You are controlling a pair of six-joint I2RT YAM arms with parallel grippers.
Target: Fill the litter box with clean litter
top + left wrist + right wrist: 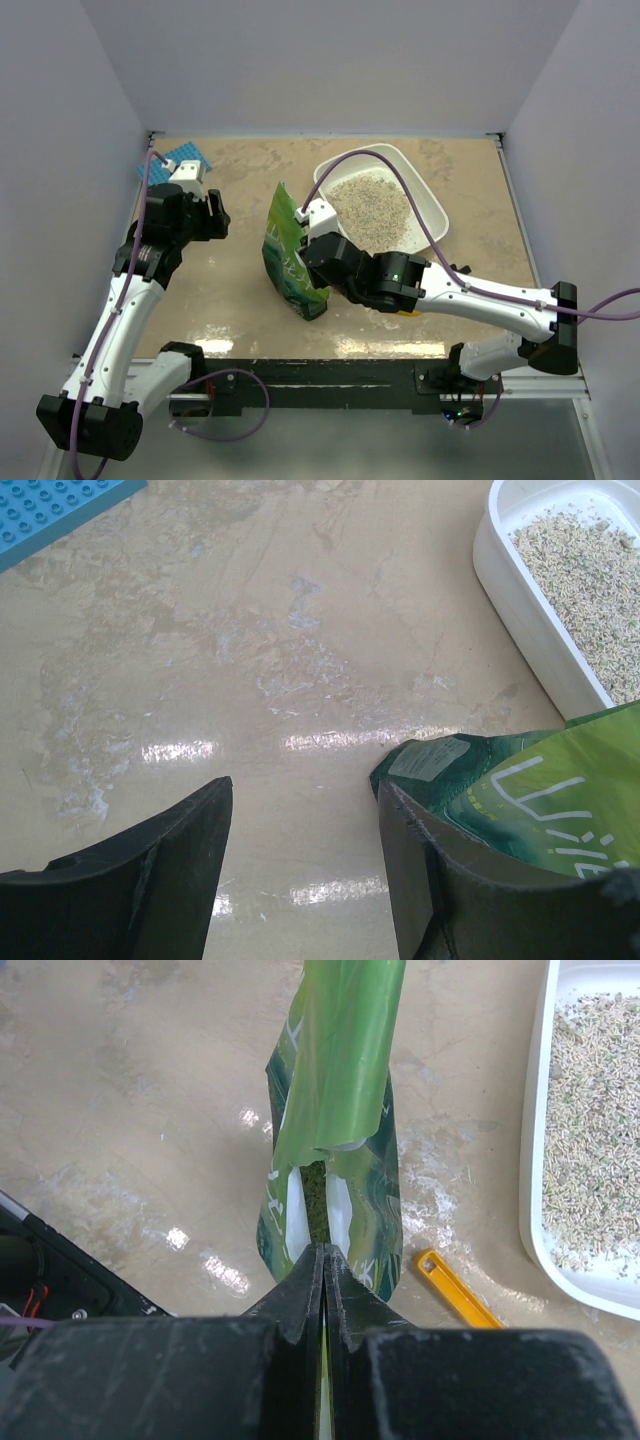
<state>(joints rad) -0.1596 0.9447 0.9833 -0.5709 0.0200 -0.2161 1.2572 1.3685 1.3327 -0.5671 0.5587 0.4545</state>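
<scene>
Right claw clamped on bag edge; I judge grip holds it standing so nothing spills. Left claw apart, empty, beside bag, likely ready to steady it. Box on surface near bag, litter spread inside.

Nothing legible: white lettering across bag cropped, unreadable; pale label near its corner too blurred.
</scene>
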